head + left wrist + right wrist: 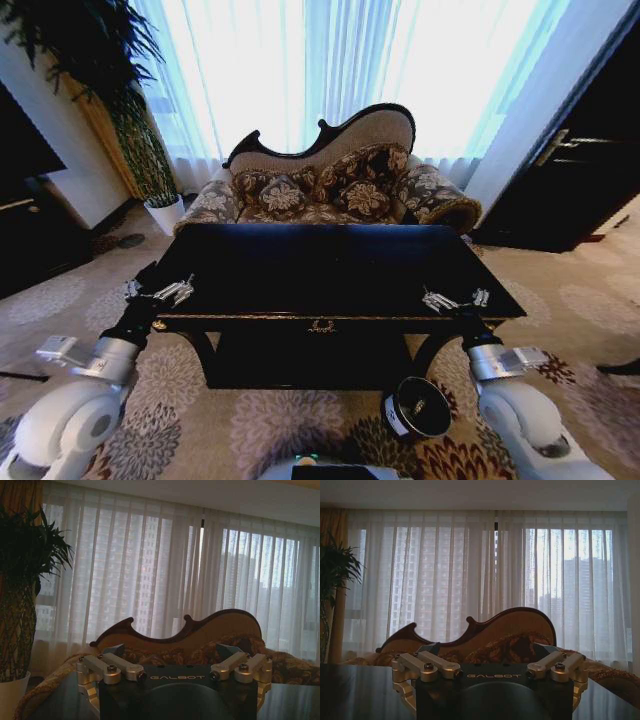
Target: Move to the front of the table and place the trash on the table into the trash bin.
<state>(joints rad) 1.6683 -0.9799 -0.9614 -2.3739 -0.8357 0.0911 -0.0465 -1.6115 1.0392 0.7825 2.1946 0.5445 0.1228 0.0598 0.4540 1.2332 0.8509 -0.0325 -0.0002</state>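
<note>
parked square before dark bench (pixel 330 265). left gripper (pixel 160 295) and right gripper (pixel 455 299) over near corners, fingers spread, grasping nothing. bin (pixel 416 408) on carpet, right.

A patterned sofa (pixel 330 185) with a dark scrolled wooden back stood under the window, floral cushions crowding its seat. Sheer white curtains (pixel 330 60) hung bright behind it, tower blocks (pixel 570 605) faint through them. At the far left a tall potted plant (pixel 120 90) rose from a white pot (pixel 165 213), beside a gold drape (pixel 15 495). A black cabinet (pixel 25 235) sat at the left edge, a dark door (pixel 580 170) at the right. Floral carpet (pixel 250 430) covered the floor.
</note>
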